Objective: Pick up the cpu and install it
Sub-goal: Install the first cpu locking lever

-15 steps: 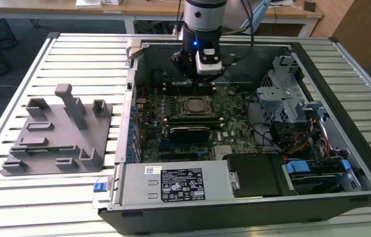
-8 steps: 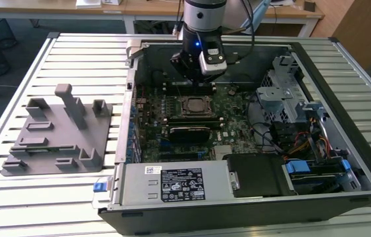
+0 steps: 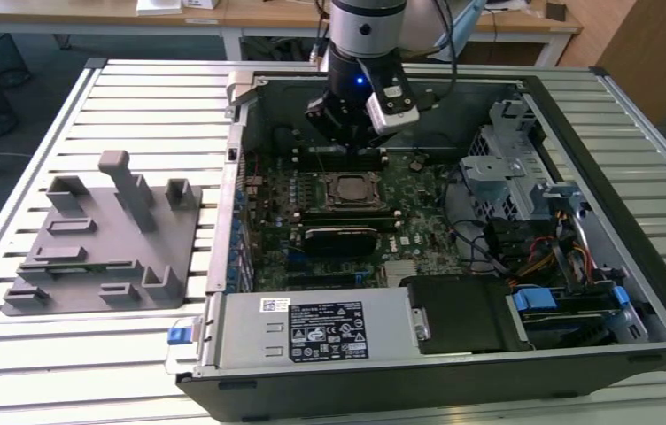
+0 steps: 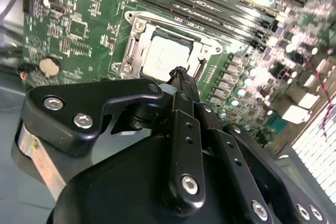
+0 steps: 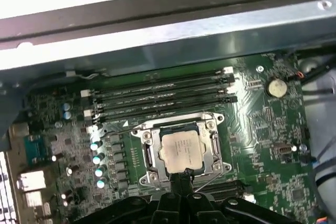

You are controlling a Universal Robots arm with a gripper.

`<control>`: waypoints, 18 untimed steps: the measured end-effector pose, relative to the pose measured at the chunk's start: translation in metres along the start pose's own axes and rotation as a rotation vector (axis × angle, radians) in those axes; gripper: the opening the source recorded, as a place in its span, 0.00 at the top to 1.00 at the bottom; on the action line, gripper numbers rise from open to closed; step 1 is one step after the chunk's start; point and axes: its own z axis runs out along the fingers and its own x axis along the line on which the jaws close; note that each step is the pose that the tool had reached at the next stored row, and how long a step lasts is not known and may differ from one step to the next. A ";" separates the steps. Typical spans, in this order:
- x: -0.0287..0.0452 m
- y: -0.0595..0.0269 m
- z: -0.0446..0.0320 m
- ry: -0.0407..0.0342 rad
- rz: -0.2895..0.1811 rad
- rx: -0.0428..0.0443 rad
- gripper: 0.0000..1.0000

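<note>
silver-topped and square, the cpu is seen lying flat inside the metal-framed socket on the motherboard, directly under the jaw tips in both wrist views. nothing is held. the jaws of the gripper are pressed together into a single narrow point with no gap between them. in the exterior view the gripper hangs over the socket with some air beneath it, so the tips are judged clear of the chip's lid, though contact cannot be ruled out from the wrist views. whether the socket's lever is latched cannot be told.

just beyond the jaw tips run the memory slots, and to one side of the jaws a row of capacitors stands up from the board. the walls of the computer case enclose all of it.

the main risk is judged to lie in downward pressure. if the chip is not fully settled on its keys, a push from the closed tips could bend the socket pins beneath it. a sideways drag could scratch the lid or skew the chip. the capacitors and slot clips could be struck if the arm is swung low.
</note>
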 end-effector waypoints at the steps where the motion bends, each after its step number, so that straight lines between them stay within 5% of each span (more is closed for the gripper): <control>1: 0.0000 0.0000 0.0001 -0.0003 -0.018 0.0000 0.89; 8: 0.0017 -0.0003 0.0010 -0.0020 -0.130 0.0003 0.89; 18: 0.0296 -0.0050 0.0015 -0.0020 -0.142 0.0004 0.89</control>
